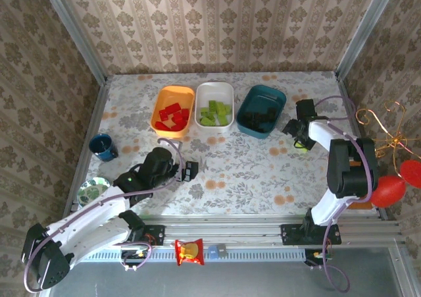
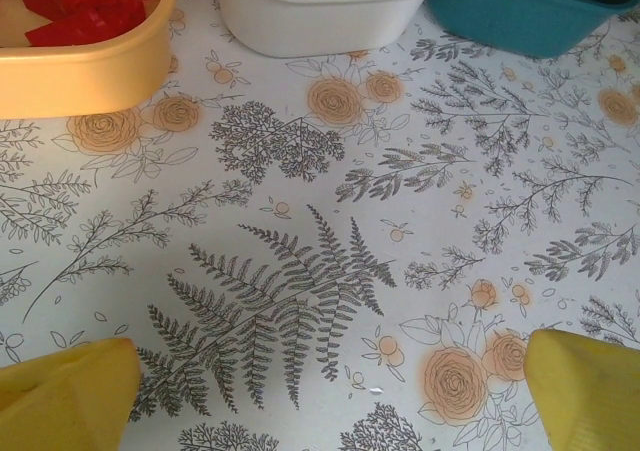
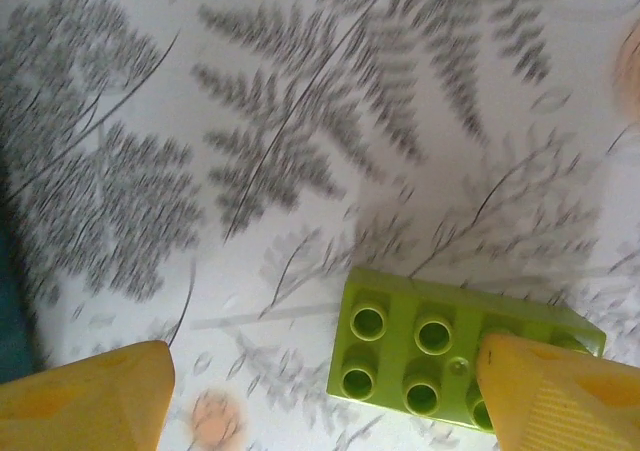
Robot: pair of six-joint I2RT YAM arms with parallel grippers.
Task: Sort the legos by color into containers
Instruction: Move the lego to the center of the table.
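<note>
Three trays stand in a row at the back: an orange tray (image 1: 161,103) holding red legos (image 1: 172,116), a white tray (image 1: 214,88) with lime green legos (image 1: 216,112), and a dark teal tray (image 1: 276,103) with black legos (image 1: 258,119). My right gripper (image 1: 297,134) hovers low just right of the teal tray. In the right wrist view it (image 3: 320,371) is open, and a lime green lego (image 3: 430,346) lies studs-up on the table between its fingers, its right end under the right fingertip (image 3: 545,391). My left gripper (image 1: 190,171) (image 2: 325,381) stands open over bare tablecloth in front of the trays.
A small round blue cup (image 1: 102,147) and a green-patterned round dish (image 1: 93,190) sit at the left edge. A red-and-yellow snack packet (image 1: 189,251) lies on the rail in front. Red objects and orange wire (image 1: 388,139) hang in front of the right wall.
</note>
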